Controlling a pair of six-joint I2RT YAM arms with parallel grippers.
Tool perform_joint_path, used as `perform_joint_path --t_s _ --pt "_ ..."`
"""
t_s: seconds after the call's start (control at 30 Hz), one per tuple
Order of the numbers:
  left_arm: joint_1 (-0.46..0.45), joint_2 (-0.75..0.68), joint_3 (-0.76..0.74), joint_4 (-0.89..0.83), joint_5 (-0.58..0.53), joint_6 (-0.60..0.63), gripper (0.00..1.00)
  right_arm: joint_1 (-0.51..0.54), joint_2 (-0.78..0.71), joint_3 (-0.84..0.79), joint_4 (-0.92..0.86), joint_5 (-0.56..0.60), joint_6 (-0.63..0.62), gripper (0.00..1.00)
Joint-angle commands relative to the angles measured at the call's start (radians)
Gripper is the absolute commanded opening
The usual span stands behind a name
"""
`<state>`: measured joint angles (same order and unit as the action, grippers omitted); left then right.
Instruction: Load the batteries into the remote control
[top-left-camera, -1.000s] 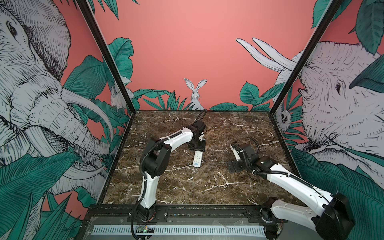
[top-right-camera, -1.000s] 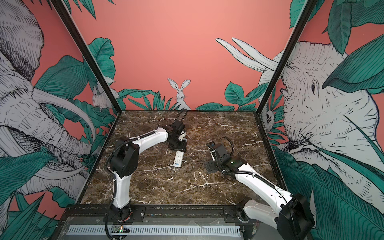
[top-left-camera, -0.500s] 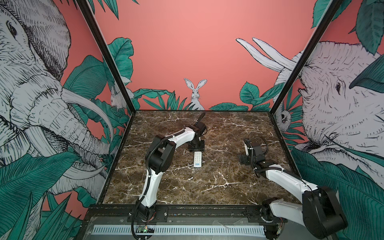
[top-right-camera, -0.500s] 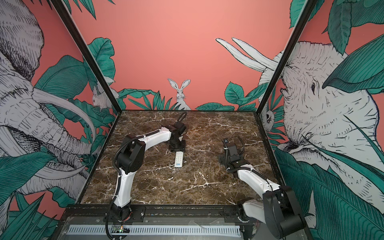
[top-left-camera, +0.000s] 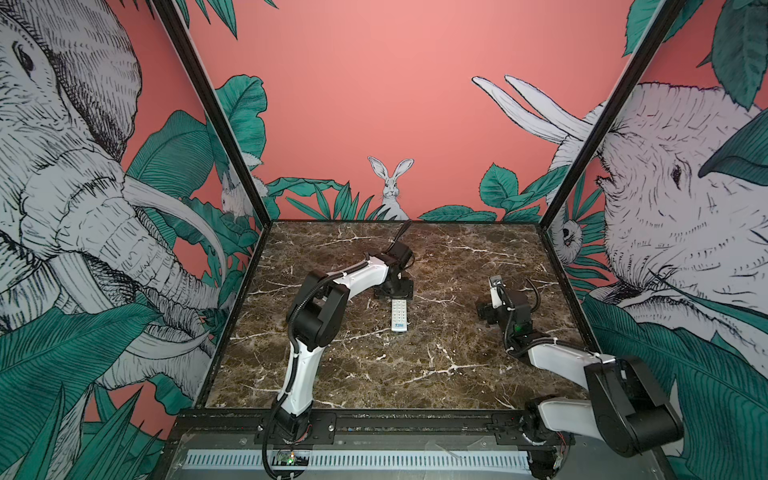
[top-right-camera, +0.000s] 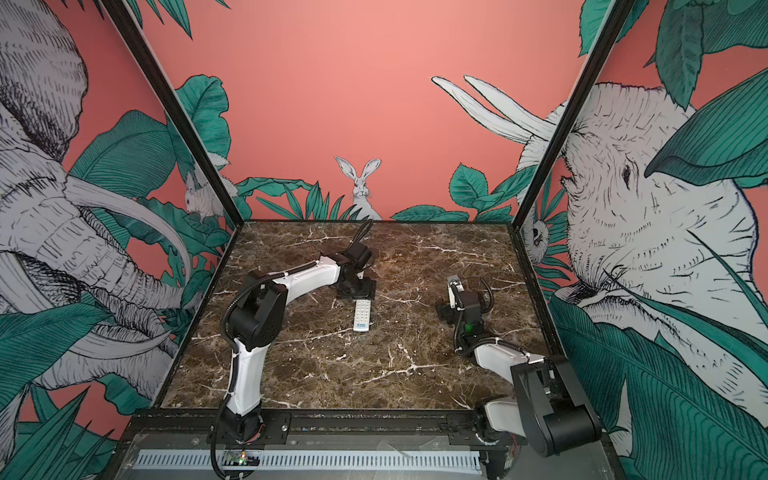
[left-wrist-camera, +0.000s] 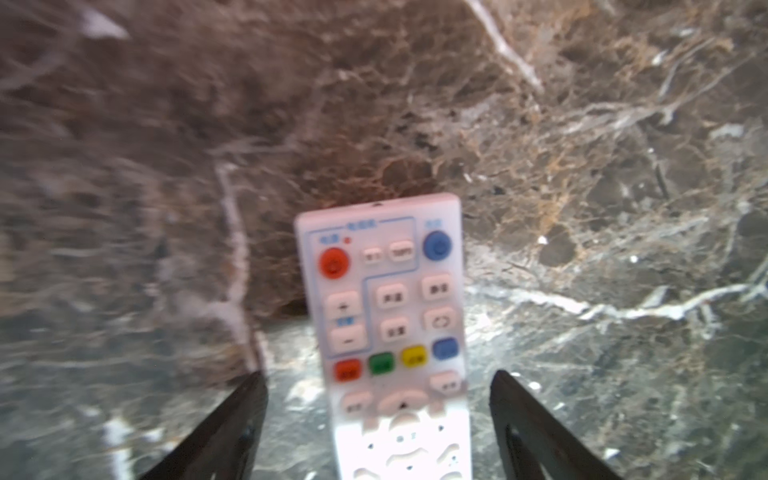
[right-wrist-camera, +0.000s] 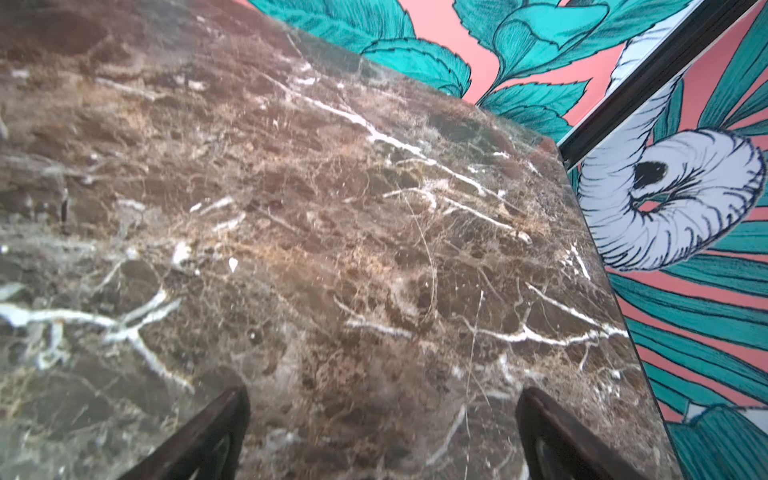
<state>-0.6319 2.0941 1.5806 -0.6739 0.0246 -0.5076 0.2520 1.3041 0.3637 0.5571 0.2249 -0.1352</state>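
while the slim white rectangular remote control (top-left-camera: 399, 314) lay button-side up near the middle of the brown white-veined marble tabletop (top-left-camera: 436, 365), the left gripper (left-wrist-camera: 378, 374) stood wide open astride it, its dark fingers (left-wrist-camera: 232, 424) apparently clear of both sides in the blurred wrist view, gripping nothing. the right gripper (right-wrist-camera: 383, 390), well apart, also gaped wide over the marble, empty.

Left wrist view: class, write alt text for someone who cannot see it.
The white remote control lies buttons-up on the brown marble table, between the dark fingers of the open left gripper, touching neither.
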Motion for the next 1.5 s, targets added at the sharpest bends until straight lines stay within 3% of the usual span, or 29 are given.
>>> perform_joint_path --t_s 0.0,0.17,0.23,0.3,0.5,0.53,0.6,0.73,0.93,1.1,1.13,1.17,1.2,1.27,1.4,1.47 --pt "0.026 -0.16 -0.065 0.041 -0.12 0.073 0.87 -0.016 0.038 -0.003 0.176 -0.042 -0.019 1.0" --pt "0.147 -0.375 -0.254 0.176 -0.223 0.176 0.87 -0.027 0.102 0.02 0.204 -0.024 -0.067 1.0" --pt "0.206 -0.455 -0.348 0.262 -0.289 0.235 0.87 -0.037 0.159 -0.009 0.356 -0.015 -0.072 1.0" --pt "0.248 -0.516 -0.451 0.373 -0.367 0.301 0.88 -0.053 0.136 -0.012 0.317 -0.017 -0.047 1.0" --pt "0.311 -0.547 -0.699 0.759 -0.668 0.422 0.9 -0.139 0.244 -0.09 0.564 -0.127 0.015 1.0" --pt "0.334 -0.555 -0.688 0.703 -0.665 0.374 0.9 -0.144 0.27 -0.089 0.616 -0.134 0.024 1.0" --pt "0.354 -0.568 -0.732 0.808 -0.704 0.394 0.9 -0.152 0.233 -0.06 0.501 -0.125 0.035 1.0" --pt "0.401 -0.592 -0.767 0.848 -0.708 0.408 0.9 -0.164 0.242 -0.047 0.488 -0.143 0.043 1.0" --pt "0.411 -0.604 -0.822 0.957 -0.739 0.524 0.9 -0.165 0.245 -0.034 0.474 -0.11 0.06 1.0" --pt "0.419 -0.6 -0.849 0.823 -0.775 0.467 0.9 -0.166 0.245 -0.014 0.432 -0.035 0.091 0.99" --pt "0.419 -0.599 -0.897 0.884 -0.769 0.475 0.9 -0.165 0.244 -0.014 0.434 -0.035 0.091 0.99" --pt "0.421 -0.599 -0.963 1.042 -0.732 0.535 0.9 -0.166 0.245 -0.017 0.44 -0.039 0.089 1.0" --pt "0.422 -0.621 -0.984 1.059 -0.698 0.546 0.9 -0.165 0.245 -0.019 0.443 -0.043 0.087 1.0" --pt "0.444 -0.624 -1.058 1.272 -0.624 0.573 0.91 -0.165 0.245 -0.018 0.441 -0.046 0.087 1.0" --pt "0.489 -0.554 -1.067 1.378 -0.506 0.592 0.91 -0.165 0.244 -0.029 0.463 -0.05 0.083 0.99" --pt "0.496 -0.577 -1.066 1.329 -0.472 0.577 0.91 -0.165 0.244 -0.024 0.452 -0.05 0.084 0.99"
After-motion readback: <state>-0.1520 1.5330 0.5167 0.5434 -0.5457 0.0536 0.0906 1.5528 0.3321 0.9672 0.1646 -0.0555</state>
